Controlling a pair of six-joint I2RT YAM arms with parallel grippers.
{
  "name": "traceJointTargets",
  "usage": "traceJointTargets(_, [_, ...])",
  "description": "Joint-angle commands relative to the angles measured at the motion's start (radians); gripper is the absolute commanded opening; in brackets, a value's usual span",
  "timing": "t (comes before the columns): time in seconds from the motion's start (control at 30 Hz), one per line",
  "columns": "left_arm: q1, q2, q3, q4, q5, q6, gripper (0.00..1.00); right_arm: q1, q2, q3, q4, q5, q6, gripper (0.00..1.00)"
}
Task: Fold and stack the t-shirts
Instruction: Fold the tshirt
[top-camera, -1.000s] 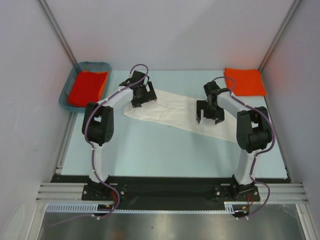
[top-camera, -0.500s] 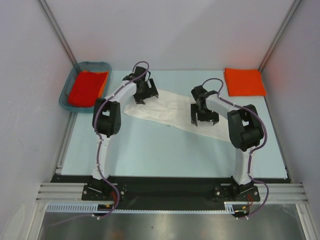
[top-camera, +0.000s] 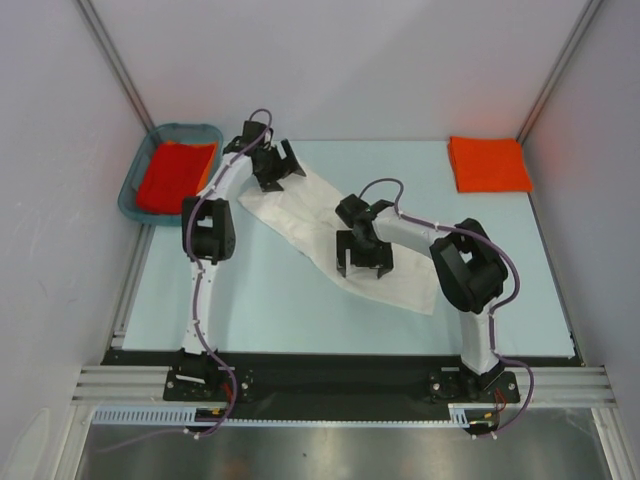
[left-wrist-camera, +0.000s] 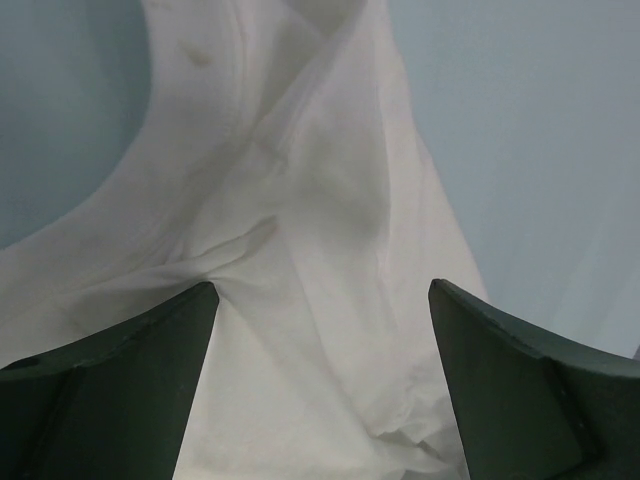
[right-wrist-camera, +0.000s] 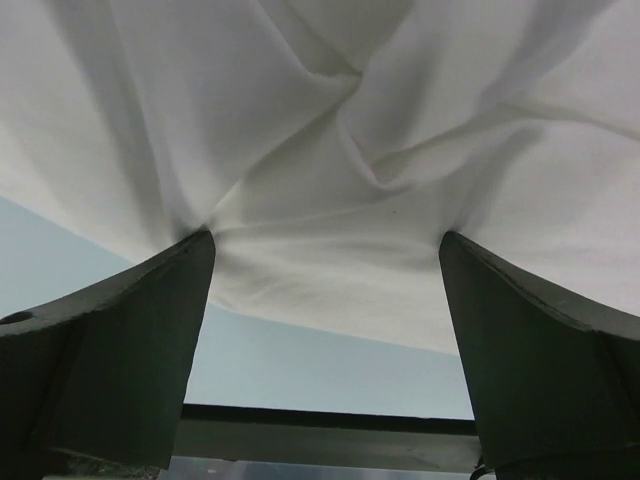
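Note:
The white t-shirt (top-camera: 305, 212) lies rumpled and stretched in a slant across the pale blue table, from back left to front right; no print shows. My left gripper (top-camera: 279, 178) is open, its fingers spread over the shirt's back-left end (left-wrist-camera: 330, 200). My right gripper (top-camera: 363, 267) is open, its fingers pressed on the shirt's near edge (right-wrist-camera: 330, 120) in the middle of the table. A folded orange-red t-shirt (top-camera: 488, 163) lies at the back right corner. Another orange-red t-shirt (top-camera: 176, 172) lies in the teal basket.
The teal plastic basket (top-camera: 131, 186) stands at the back left, on the table mat (top-camera: 260, 300). White walls close in the left, right and back. A black rail and metal frame (top-camera: 330, 385) run along the near edge.
My right gripper moved left and toward the front, and the white shirt's right part moved with it, now lying more slanted. My left gripper moved a little back and left along the shirt.

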Motion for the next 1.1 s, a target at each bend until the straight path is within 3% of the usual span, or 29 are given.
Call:
traceJointTargets(0.0, [0.057,0.051,0.061,0.015,-0.021,0.129,0.95,0.033,0.049,0.009,-0.017,-0.205,0.074,1.0])
traceJointTargets(0.17, [0.055,-0.074,0.021,0.009,-0.052,0.193,0.94,0.029,-0.043,-0.003,-0.014,-0.203,-0.012,1.0])
traceJointTargets(0.3, [0.006,-0.31,-0.1,0.009,-0.178,0.224,0.95,-0.004,-0.113,0.035,-0.095,-0.191,-0.139,1.0])
traceJointTargets(0.43, [-0.06,-0.467,-0.27,0.042,-0.314,0.115,0.95,-0.064,-0.176,0.046,-0.158,-0.128,-0.216,1.0])
traceJointTargets(0.53, [-0.086,-0.539,-0.48,0.143,-0.327,0.02,0.92,-0.128,-0.215,0.018,-0.154,-0.113,-0.262,0.95])
traceJointTargets(0.7, [-0.107,-0.455,-0.501,0.17,-0.292,-0.067,0.83,-0.219,-0.265,-0.091,-0.063,-0.094,-0.296,0.67])
traceJointTargets(0.9, [-0.126,-0.288,-0.449,0.168,-0.259,-0.171,0.84,-0.238,-0.238,-0.204,0.006,-0.051,-0.299,0.79])
traceJointTargets(1.07, [-0.12,-0.142,-0.315,0.152,-0.186,-0.195,0.84,-0.187,-0.253,-0.336,0.072,-0.002,-0.207,0.79])
